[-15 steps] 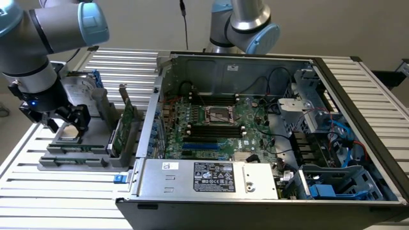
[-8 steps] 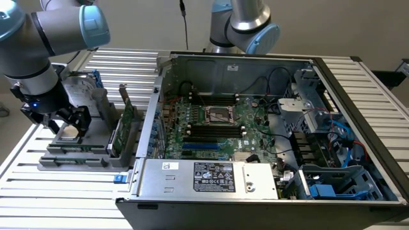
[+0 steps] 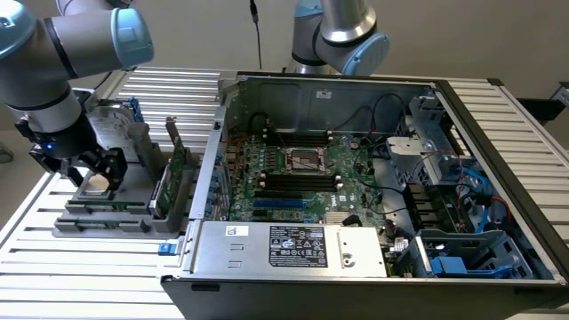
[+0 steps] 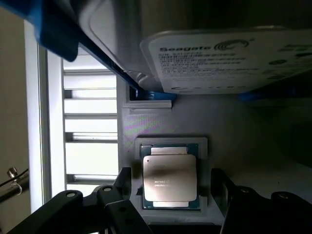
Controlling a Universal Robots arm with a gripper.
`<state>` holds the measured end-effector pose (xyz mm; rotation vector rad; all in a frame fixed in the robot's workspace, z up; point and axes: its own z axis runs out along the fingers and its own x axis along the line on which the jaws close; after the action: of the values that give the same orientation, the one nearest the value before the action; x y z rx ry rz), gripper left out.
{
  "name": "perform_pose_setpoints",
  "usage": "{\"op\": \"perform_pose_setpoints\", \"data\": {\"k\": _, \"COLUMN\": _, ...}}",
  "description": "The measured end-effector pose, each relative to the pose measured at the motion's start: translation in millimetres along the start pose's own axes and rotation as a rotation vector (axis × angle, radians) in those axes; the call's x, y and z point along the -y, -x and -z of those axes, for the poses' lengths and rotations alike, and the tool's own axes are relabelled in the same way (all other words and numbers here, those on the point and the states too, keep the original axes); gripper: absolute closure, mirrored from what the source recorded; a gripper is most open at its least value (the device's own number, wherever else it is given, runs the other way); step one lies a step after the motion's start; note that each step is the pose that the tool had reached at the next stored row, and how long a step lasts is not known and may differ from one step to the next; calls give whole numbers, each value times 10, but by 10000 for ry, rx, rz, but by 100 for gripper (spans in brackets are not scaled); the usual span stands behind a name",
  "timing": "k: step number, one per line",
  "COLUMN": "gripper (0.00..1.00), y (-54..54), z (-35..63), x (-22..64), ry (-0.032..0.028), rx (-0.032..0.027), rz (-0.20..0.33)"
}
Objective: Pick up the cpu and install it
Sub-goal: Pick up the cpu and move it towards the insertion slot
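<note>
Fingers: the two dark fingers stand wide open and hold nothing. In the exterior view the fingers hang low over the grey holder.
Cpu: the cpu lies flat, its shiny metal top facing up, squarely in the gap between the fingers.
Cpu to fingers: one finger stands on each side of the chip. Both are apart from it, with a strip of the holder's rim showing between chip and finger on either side.
Seat: the chip sits in a shallow square recess of the grey holder, which reaches out past both fingers.
Hard drive: just past the recess a silver hard drive with a white Seagate label stands in the same holder, and its blue handles run along its sides.
Holder on the counter: the grey holder rests on the slatted metal counter close to the edge at the exterior view's left. A green circuit card stands upright in it on the side facing the case.
Computer case: the open computer case fills the middle of the counter and the exterior view's right.
Socket: the dark square socket with its metal frame lies on the board inside the case, well apart from the fingers.
</note>
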<state>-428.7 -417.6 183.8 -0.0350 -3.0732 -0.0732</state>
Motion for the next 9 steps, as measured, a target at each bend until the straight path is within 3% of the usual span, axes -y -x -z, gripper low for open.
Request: {"op": "perform_pose_setpoints", "data": {"k": 9, "gripper": 24, "y": 6, "z": -5, "x": -2, "ry": 5, "rx": 4, "rz": -81}}
